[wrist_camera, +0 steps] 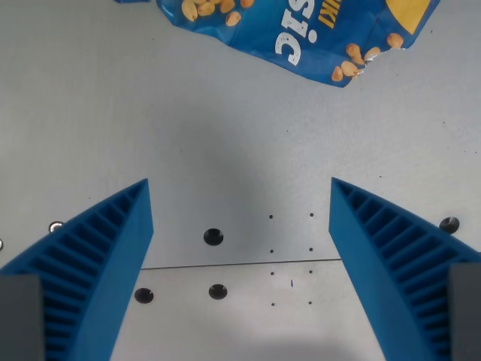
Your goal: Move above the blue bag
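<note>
Well apart, claw [240, 263] gapes below blue bag [301, 30].

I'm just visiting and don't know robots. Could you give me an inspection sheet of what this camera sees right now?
Surface: grey metal table with small holes, dark screw heads and a thin seam line.
Job's things: blue bag printed with peanuts, lying at the top edge, partly out of frame.
Clutter: nothing seen.
Grippers: gripper open, its two blue ribbed fingers wide apart over bare table, holding nothing, below the bag in the picture, not over it.
Cables: nothing seen.
Surroundings: nothing seen beyond the table.
</note>
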